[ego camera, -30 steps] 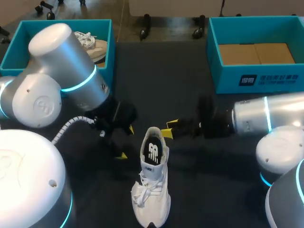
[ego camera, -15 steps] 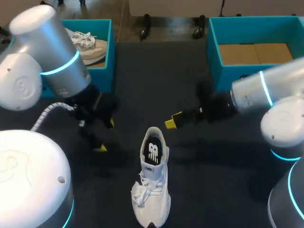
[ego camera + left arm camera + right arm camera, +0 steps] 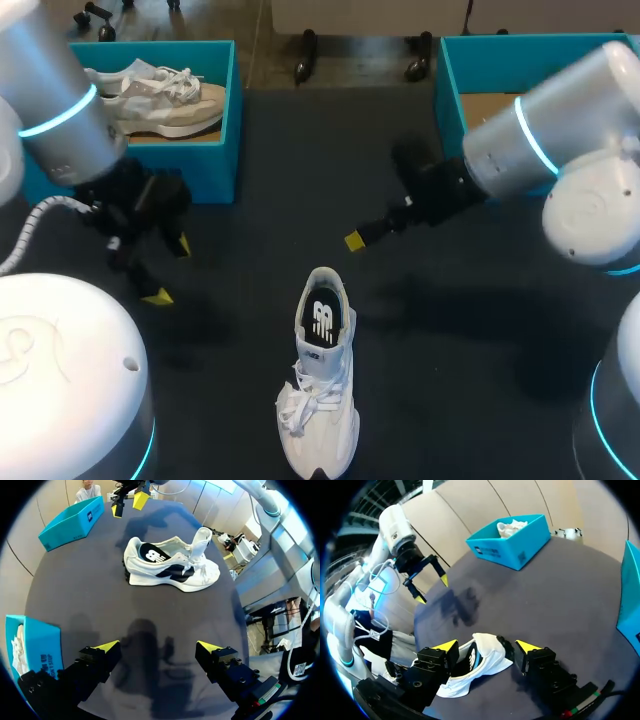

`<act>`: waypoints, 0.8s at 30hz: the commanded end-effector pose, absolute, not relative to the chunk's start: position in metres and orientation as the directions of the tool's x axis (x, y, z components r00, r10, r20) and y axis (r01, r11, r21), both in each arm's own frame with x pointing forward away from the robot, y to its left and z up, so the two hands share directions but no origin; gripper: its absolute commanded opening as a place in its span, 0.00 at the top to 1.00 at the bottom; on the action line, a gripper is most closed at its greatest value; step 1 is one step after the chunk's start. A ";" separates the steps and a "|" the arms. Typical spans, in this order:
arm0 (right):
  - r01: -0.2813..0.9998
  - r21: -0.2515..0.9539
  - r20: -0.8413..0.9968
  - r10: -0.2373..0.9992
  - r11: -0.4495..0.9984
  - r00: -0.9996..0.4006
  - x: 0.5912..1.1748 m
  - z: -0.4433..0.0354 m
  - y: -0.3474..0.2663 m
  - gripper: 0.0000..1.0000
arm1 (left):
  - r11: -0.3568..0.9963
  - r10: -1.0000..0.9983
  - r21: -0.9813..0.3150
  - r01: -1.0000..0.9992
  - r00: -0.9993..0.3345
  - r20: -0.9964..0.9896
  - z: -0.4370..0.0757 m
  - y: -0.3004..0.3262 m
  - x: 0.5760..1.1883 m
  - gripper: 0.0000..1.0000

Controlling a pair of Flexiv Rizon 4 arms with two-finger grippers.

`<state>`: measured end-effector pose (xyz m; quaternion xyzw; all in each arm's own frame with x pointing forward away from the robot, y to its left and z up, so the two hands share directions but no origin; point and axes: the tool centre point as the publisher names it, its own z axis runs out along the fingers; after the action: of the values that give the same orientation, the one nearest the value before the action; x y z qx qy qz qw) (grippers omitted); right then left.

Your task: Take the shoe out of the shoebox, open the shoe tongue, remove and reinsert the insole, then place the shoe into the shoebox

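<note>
Left gripper (image 3: 157,646) and right gripper (image 3: 486,645) both gape empty, flanking the white sneaker (image 3: 320,380) without touching it. Beyond the sneaker on the dark table (image 3: 330,150) sit the left shoebox (image 3: 222,120), holding a second sneaker (image 3: 160,95), and the right shoebox (image 3: 480,165). The white sneaker stands upright outside both.

A dark table (image 3: 450,330) lay under everything. At its far left corner stood a teal box (image 3: 205,172), and inside it was a second shoe (image 3: 160,95), pale with white laces, its toe toward the table's middle. Brown cardboard (image 3: 485,112) lined the bottom of the shoebox (image 3: 447,100) at the far right corner.
</note>
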<state>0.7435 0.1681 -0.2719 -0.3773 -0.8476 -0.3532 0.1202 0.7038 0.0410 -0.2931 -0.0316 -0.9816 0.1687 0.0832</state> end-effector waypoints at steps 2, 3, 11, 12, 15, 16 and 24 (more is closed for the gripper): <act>0.738 0.279 0.401 0.624 0.614 -0.671 0.742 -0.258 0.171 0.20 | 0.938 0.078 -0.346 0.022 -0.986 0.147 -0.277 0.062 0.707 0.00; 0.744 0.267 0.396 0.635 0.612 -0.664 0.742 -0.256 0.171 0.19 | 0.941 0.069 -0.337 0.016 -0.987 0.147 -0.276 0.067 0.710 0.00; 0.772 0.212 0.340 0.696 0.599 -0.633 0.745 -0.237 0.171 0.00 | 0.948 0.057 -0.319 0.009 -0.988 0.141 -0.264 0.097 0.725 0.00; 0.776 0.210 0.333 0.702 0.595 -0.629 0.746 -0.235 0.171 0.00 | 0.947 0.057 -0.322 0.008 -0.988 0.142 -0.262 0.100 0.726 0.00; 0.790 0.201 0.299 0.731 0.580 -0.613 0.745 -0.228 0.174 0.00 | 0.947 0.062 -0.322 0.013 -0.988 0.144 -0.259 0.108 0.730 0.00; 0.794 0.204 0.294 0.738 0.573 -0.608 0.744 -0.227 0.175 0.00 | 0.947 0.065 -0.321 0.015 -0.987 0.146 -0.258 0.111 0.731 0.00; 0.840 0.195 0.224 0.811 0.506 -0.540 0.732 -0.226 0.185 0.00 | 0.949 0.085 -0.314 0.030 -0.983 0.163 -0.254 0.134 0.741 0.00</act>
<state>0.7340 0.1766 -0.2262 -0.4628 -0.8629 -0.1739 0.1049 0.7350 0.1284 -0.2561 -0.0258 -0.9841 0.1564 0.0806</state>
